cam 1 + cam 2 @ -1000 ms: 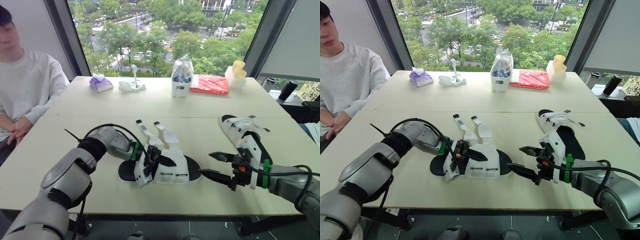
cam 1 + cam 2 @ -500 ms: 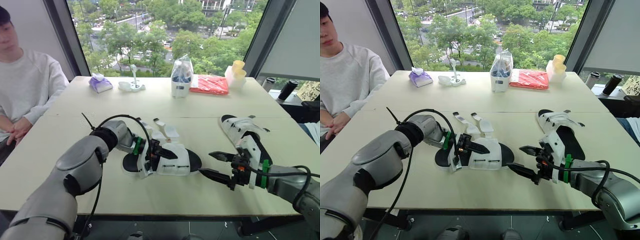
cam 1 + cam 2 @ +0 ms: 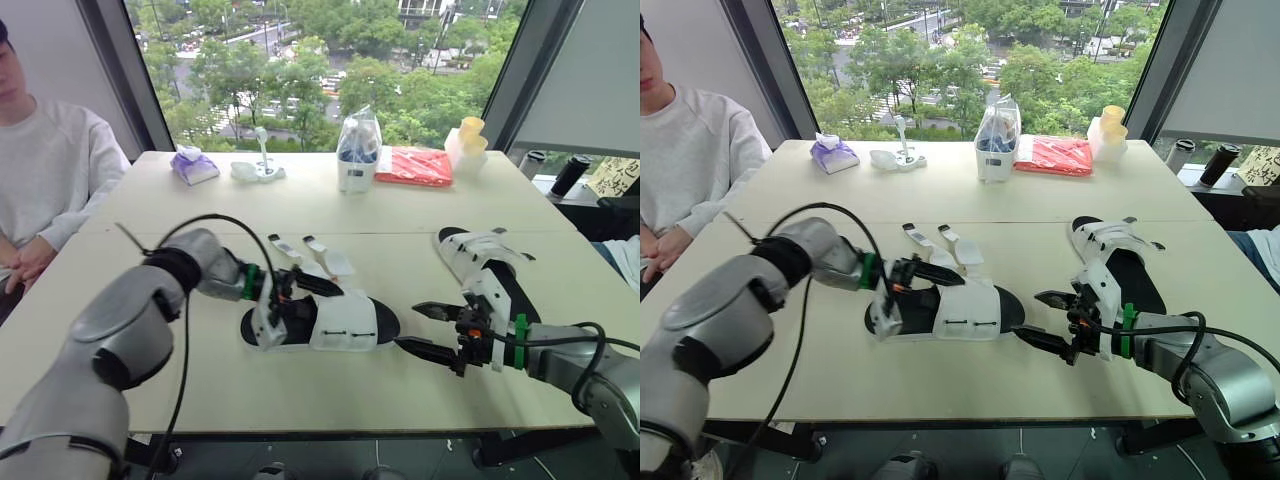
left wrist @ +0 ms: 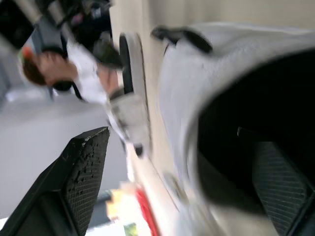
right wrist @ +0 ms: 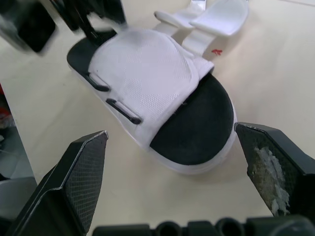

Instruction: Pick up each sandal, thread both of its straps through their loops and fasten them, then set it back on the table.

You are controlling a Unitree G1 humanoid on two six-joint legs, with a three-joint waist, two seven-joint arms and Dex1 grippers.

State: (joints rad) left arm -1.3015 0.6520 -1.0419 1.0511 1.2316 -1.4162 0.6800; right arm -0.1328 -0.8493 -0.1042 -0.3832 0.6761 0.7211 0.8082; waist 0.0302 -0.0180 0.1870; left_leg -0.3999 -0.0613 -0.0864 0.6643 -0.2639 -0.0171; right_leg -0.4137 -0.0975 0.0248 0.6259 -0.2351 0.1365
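Sandal (image 3: pixel 345 322) lies mid-frame on counter (image 3: pixel 200 390), both straps (image 3: pixel 318 255) loose & unthreaded, L jaws open astride its upper, R jaws open just beside toe; 2nd sandal (image 3: pixel 480 260) centre-right waits, so task looks barely begun.

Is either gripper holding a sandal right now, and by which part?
Right gripper: open, nothing held. Left gripper: open at the near sandal's heel end, one finger under its white upper, not clamped.

I count two sandals on my tabletop (image 3: pixel 300 205): a middle sandal (image 3: pixel 335 322) and a right-edge sandal (image 3: pixel 482 256). Along the far edge sit one purple pack (image 3: pixel 187 165), one clear bag (image 3: pixel 357 152) and one red packet (image 3: pixel 415 166).
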